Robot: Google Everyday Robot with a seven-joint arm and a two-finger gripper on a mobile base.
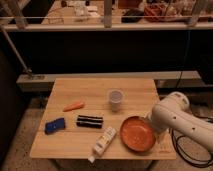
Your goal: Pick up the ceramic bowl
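Note:
The ceramic bowl [136, 133] is wide, shallow and orange-red, and sits on the wooden table [100, 90] near its front right corner. My white arm [175, 117] reaches in from the right. Its gripper [152, 125] is at the end of the arm, right at the bowl's right rim, mostly hidden by the arm's own body. The arm covers the bowl's right edge.
A small translucent white cup [115, 99] stands behind the bowl. A white tube [102, 142] lies to the bowl's left, with a black case [89, 121], a blue object [54, 125] and an orange carrot-like piece [73, 106] further left. A dark rail and counter run behind the table.

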